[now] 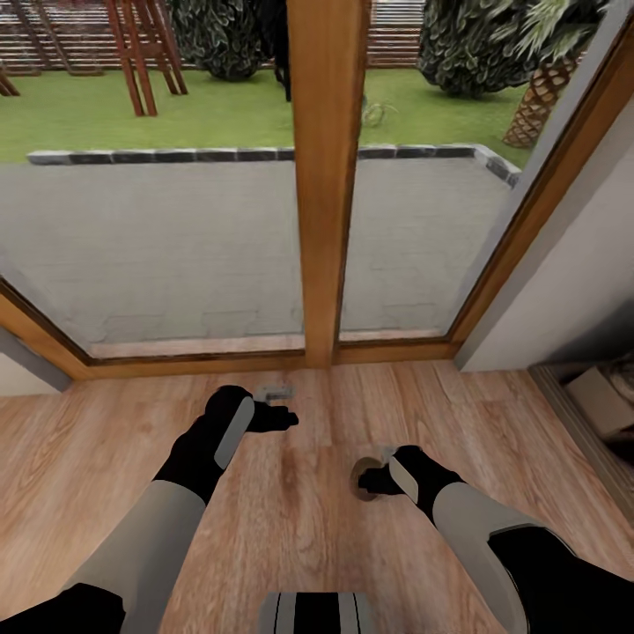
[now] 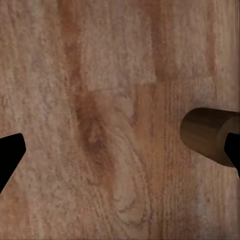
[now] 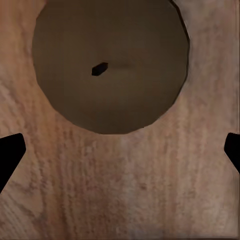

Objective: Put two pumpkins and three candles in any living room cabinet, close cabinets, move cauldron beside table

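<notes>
candle: one squat tan round, standing on the wood floor, right of centre, near side of the glass door. wick faces up toward the right wrist camera, so it looks upright.

right gripper: fingers spread wide, nothing between them. it hangs over the floor just beside the candle; i cannot tell whether it touches.

left gripper: also wide and empty, further left and nearer the door, with the candle off to its right.

handling, judged: likely light and rigid, with a smooth waxy side that may slip or dent under a hard squeeze. the low, round body could roll if tipped. best hold looks like across the curved side at mid-height, fingers on opposite sides, with modest closing force. avoid the wick.
</notes>
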You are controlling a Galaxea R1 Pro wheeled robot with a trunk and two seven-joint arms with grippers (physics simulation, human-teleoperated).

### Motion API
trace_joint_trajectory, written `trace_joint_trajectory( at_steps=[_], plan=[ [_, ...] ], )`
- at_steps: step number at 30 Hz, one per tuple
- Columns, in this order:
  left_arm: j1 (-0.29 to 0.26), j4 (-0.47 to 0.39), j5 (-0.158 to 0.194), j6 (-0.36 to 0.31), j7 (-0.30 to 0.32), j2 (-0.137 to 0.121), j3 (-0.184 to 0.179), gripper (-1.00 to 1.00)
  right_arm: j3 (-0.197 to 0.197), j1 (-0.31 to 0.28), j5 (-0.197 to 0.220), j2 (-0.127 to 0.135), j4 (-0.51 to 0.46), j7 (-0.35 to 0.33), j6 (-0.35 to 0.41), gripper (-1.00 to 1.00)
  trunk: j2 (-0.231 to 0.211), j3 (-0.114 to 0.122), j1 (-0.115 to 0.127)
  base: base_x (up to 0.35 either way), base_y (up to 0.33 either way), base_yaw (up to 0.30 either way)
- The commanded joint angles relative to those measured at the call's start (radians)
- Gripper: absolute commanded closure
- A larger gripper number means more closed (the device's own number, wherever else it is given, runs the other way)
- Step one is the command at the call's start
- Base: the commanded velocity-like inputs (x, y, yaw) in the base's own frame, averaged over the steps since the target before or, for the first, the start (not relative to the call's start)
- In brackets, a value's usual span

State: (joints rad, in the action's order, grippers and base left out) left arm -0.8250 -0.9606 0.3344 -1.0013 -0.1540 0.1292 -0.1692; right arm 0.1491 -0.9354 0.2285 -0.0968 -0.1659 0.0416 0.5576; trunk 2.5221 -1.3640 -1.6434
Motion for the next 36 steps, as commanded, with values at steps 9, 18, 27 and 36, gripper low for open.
trace_joint_trajectory(
  at_steps=[9, 18, 27, 36],
  plan=[
    [0.0, -0.001, 0.011, -0.003, -0.01, 0.0, -0.001, -1.0, 0.007, 0.0, 0.011, 0.002, -0.001, 0.004, 0.005, -1.0, 0.0, 0.0, 0.0, 0.001, 0.0, -0.049],
    [0.0, -0.001, 0.011, -0.003, -0.01, 0.0, -0.001, -1.0, 0.009, 0.0, 0.011, 0.001, -0.001, 0.004, 0.005, -1.0, 0.002, -0.031, -0.003, 0.0, 0.0, -0.001],
    [0.0, -0.001, 0.011, -0.003, -0.01, 0.0, -0.001, -1.0, 0.01, 0.0, 0.009, -0.003, -0.001, 0.006, 0.004, -1.0, 0.003, -0.046, -0.005, 0.0, 0.0, 0.021],
    [0.0, -0.001, 0.011, -0.003, -0.01, 0.0, -0.001, -1.0, 0.011, 0.0, 0.009, -0.003, -0.001, 0.006, 0.005, -1.0, 0.003, -0.046, -0.005, 0.0, 0.0, 0.042]
  ],
)
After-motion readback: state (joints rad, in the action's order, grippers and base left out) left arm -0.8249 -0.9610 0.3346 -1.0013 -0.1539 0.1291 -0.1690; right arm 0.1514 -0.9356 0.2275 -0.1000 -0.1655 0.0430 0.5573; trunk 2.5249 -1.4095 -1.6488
